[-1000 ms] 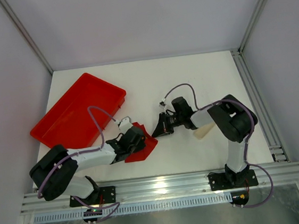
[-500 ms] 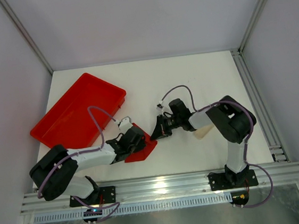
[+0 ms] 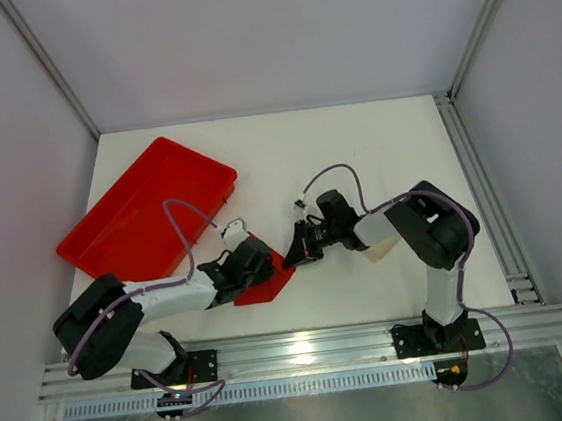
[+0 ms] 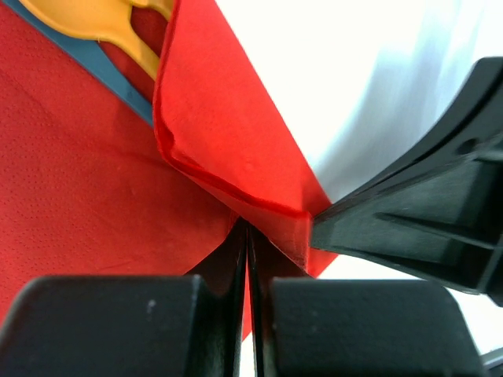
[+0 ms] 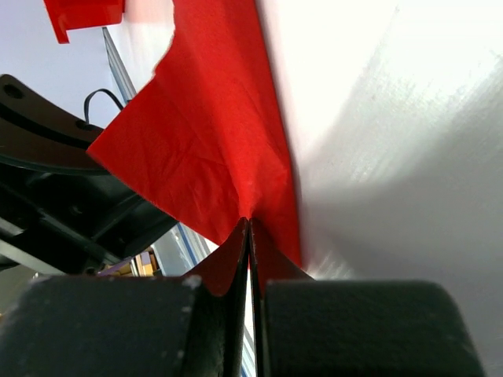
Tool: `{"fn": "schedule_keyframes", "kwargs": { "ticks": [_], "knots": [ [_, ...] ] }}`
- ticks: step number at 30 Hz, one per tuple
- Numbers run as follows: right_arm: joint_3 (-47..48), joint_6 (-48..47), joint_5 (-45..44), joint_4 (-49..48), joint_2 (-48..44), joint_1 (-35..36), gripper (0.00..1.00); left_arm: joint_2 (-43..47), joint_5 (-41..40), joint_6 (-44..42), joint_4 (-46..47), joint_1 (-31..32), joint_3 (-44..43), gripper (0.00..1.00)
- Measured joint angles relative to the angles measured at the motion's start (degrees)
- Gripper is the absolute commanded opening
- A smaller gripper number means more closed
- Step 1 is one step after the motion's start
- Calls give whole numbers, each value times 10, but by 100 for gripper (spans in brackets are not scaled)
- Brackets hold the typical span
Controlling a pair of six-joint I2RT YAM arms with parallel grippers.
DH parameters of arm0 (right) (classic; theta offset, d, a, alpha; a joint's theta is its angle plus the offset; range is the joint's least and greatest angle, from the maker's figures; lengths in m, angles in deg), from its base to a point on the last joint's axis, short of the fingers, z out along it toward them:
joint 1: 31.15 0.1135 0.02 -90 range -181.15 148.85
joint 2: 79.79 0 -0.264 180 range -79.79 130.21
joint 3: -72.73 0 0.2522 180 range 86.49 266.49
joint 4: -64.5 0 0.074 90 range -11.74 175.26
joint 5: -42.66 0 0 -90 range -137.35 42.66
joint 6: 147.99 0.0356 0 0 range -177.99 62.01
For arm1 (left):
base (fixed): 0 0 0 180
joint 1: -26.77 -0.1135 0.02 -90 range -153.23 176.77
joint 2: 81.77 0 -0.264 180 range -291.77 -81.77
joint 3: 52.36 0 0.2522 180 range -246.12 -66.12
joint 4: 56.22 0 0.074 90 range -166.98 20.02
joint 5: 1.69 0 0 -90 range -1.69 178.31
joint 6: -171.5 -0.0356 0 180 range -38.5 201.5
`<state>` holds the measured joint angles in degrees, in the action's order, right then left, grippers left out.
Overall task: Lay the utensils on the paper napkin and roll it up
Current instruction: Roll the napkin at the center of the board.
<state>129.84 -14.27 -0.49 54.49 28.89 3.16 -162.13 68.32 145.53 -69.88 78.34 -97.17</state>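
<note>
The white desk (image 3: pixel 355 152) fills the middle of the top view, with the red tray (image 3: pixel 150 209) at centre left. Just below and right of it lies the paper napkin (image 3: pixel 271 280), partly folded. The left pincer (image 4: pixel 247 236) and the right pincer (image 5: pixel 249 228) are each clenched on a napkin edge. A tan utensil (image 4: pixel 102 20) shows at the upper left of the left wrist view, beside the fold.

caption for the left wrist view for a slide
Left gripper shut on the folded red napkin, a tan utensil at top left.
</note>
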Motion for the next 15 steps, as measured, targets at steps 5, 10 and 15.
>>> {"fn": "schedule_keyframes", "kwargs": {
  "ticks": [5,10,15],
  "knots": [
    [-8,1,-2,-12,12,4,4,7,-2,0,-4,1,0,0],
    [-8,4,5,-30,23,4,4,12,-5,0,-14,2,0,0],
    [-8,6,13,-45,31,4,4,25,-15,0,-26,9,0,0]
  ]
}}
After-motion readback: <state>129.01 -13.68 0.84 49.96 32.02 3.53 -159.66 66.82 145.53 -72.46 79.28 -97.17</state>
